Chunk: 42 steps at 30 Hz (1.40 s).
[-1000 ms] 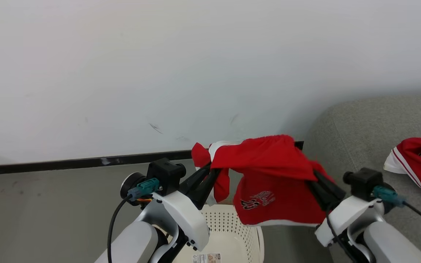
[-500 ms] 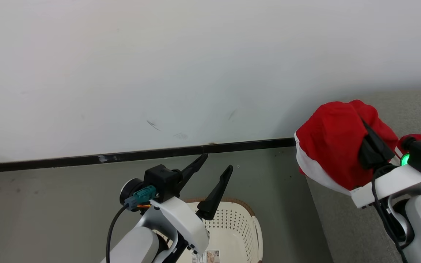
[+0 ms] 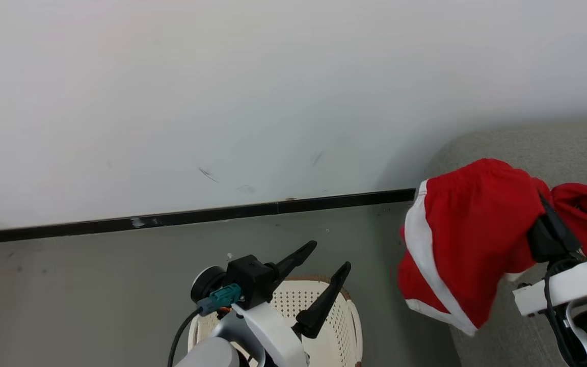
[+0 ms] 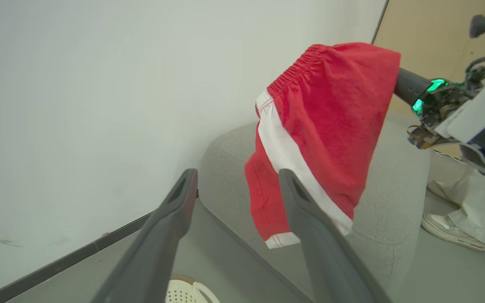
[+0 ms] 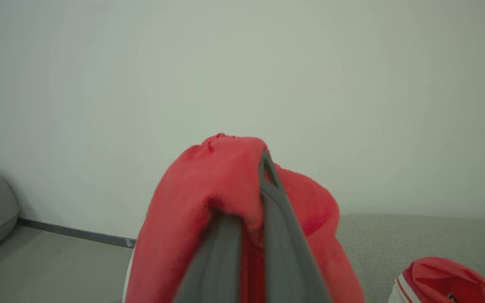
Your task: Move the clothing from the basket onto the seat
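Red shorts with a white side stripe (image 3: 469, 239) hang from my right gripper (image 5: 263, 159), which is shut on their waistband; its dark fingers (image 3: 553, 235) come out from under the cloth. The shorts (image 4: 331, 122) dangle over the rounded end of the grey seat (image 3: 523, 145), across its edge. Another red garment with white trim (image 3: 581, 206) lies on the seat (image 5: 394, 235), seen again as clothing (image 5: 444, 277) at the lower right. My left gripper (image 3: 330, 255) stands open and empty above the cream basket (image 3: 347, 326), whose rim (image 4: 185, 290) shows below its fingers.
A white wall with a black skirting strip (image 3: 196, 218) runs behind the grey floor. A person's white shoe (image 4: 446, 227) and pale trouser leg stand beyond the seat's far end in the left wrist view.
My left gripper has let go of the red shorts and opened, dropping lower over the basket. The right gripper has swung the shorts to the right, to the end of the seat.
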### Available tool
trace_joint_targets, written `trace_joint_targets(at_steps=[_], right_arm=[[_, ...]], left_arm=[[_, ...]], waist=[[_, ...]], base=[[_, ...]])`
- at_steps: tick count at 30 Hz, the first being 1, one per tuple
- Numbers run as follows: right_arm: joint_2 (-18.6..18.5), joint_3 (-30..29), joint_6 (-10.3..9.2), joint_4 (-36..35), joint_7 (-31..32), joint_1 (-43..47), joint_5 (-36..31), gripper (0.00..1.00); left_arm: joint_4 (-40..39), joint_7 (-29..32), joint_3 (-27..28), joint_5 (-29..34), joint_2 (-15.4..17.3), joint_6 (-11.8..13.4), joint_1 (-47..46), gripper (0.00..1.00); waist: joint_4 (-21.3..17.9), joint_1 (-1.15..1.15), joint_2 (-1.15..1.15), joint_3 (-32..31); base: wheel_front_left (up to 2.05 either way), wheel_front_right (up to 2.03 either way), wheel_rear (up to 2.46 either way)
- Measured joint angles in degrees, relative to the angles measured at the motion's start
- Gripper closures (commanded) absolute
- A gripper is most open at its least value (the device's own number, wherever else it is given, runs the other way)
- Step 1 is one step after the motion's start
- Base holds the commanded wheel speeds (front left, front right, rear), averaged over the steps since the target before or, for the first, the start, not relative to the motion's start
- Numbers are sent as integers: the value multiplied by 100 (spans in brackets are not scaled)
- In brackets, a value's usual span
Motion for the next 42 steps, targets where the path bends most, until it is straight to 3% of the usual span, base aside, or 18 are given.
trace_joint_targets(at_steps=[18,25,33,42], right_arm=[[288,-1191,0,-586,0,1170,-375,100],[420,-1350,0,-809,0,1411,-468,100],[304,-1147,0,-860,57,1309,-197,100],[-188,-1034,0,-641,368,145,412,100]], left_arm=[[134,-112,-681,-142,-52,-243,57,0],[155,-210,-805,-197,-59,-248,51,0],[178,-314,-811,-197,-66,-248,4,0],[166,-412,-681,-176,-83,-227,-132,0]], waist=[[-430,0,0,42],[-668,0,0,85],[-957,0,0,193],[-1210,0,0,437]], base=[[0,0,0],[0,0,0],[0,0,0],[0,0,0]])
